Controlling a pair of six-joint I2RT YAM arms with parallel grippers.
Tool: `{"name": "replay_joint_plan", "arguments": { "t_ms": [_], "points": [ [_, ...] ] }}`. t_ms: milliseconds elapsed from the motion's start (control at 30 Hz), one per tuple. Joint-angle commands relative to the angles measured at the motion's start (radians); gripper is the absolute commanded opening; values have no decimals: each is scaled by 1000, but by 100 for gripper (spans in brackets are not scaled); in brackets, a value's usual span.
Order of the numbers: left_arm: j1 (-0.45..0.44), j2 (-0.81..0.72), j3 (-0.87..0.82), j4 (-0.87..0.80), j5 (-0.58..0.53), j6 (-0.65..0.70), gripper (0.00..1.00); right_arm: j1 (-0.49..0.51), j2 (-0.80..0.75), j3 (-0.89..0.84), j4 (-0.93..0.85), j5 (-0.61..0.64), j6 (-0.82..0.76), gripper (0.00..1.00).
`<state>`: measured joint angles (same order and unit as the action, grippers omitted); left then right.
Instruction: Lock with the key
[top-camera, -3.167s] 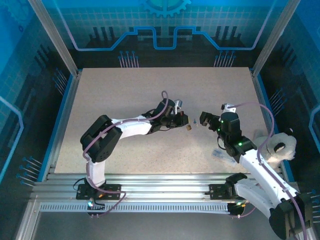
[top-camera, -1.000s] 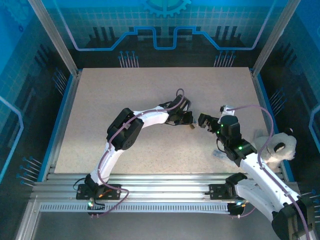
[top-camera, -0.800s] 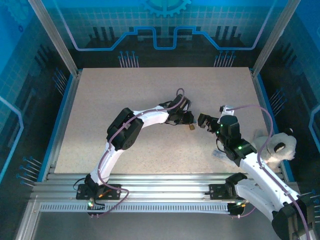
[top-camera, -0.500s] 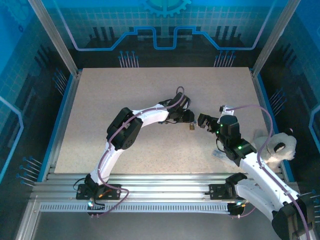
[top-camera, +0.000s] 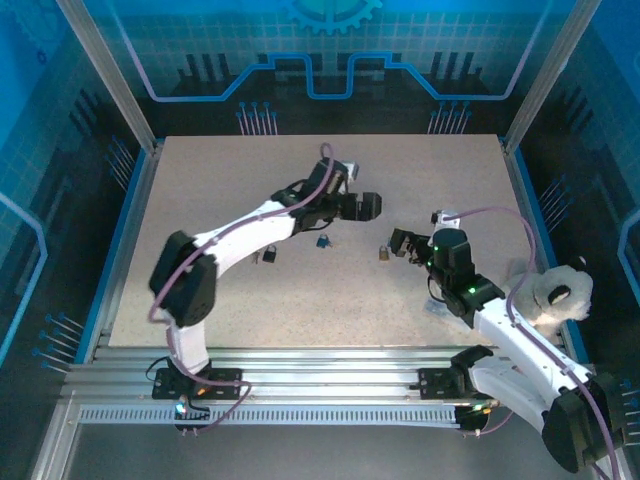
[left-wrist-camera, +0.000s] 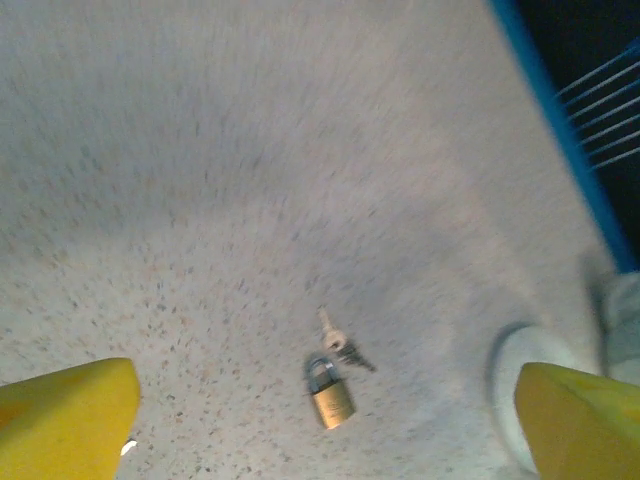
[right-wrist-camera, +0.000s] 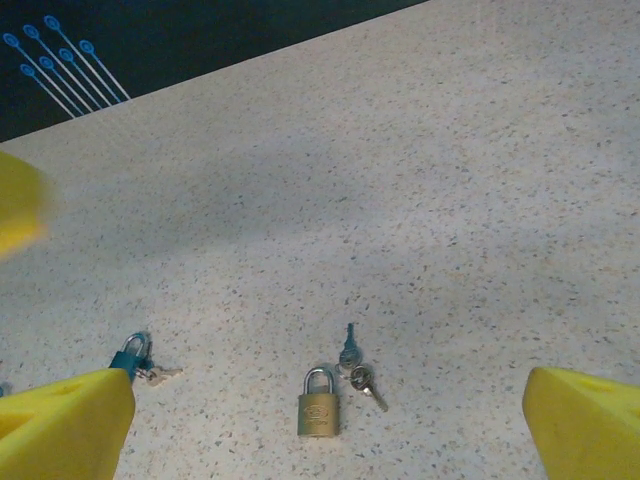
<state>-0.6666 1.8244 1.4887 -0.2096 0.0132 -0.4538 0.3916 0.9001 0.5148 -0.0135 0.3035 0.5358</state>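
The table (top-camera: 200, 190) is speckled beige with a blue rim. The left arm (top-camera: 235, 235) is stretched across its middle, and the right arm (top-camera: 500, 325) is reached in from the near right corner. A white plush toy (top-camera: 555, 292) is lodged at the right rim, just beside the right arm. The left gripper (top-camera: 368, 205) is held with its yellow fingers (left-wrist-camera: 65, 410) wide apart and nothing between them. The right gripper (top-camera: 400, 243) is likewise spread wide and empty, its fingers (right-wrist-camera: 590, 425) seen at either side of the wrist view. The brass lock (right-wrist-camera: 318, 405) is laid flat between the two grippers, nearer the right one. Its keys (right-wrist-camera: 356, 368) are laid just beside the shackle, not in the lock. A blue lock (right-wrist-camera: 130, 355) with its own small keys (right-wrist-camera: 160, 375) is laid to the left, well apart from the brass lock. A dark lock (top-camera: 268, 255) is laid just beside the left arm.
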Motion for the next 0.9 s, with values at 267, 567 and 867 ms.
{"name": "replay_joint_plan", "arguments": {
  "t_ms": [267, 567, 867],
  "points": [
    [-59, -398, -298, 61, -322, 33, 99, 39, 42, -36, 126, 130, -91, 100],
    [-94, -706, -441, 20, -440, 37, 100, 41, 68, 5, 199, 212, -340, 100],
    [-95, -831, -508, -69, -502, 128, 99, -37, 142, -40, 390, 224, -503, 100]
  ]
}}
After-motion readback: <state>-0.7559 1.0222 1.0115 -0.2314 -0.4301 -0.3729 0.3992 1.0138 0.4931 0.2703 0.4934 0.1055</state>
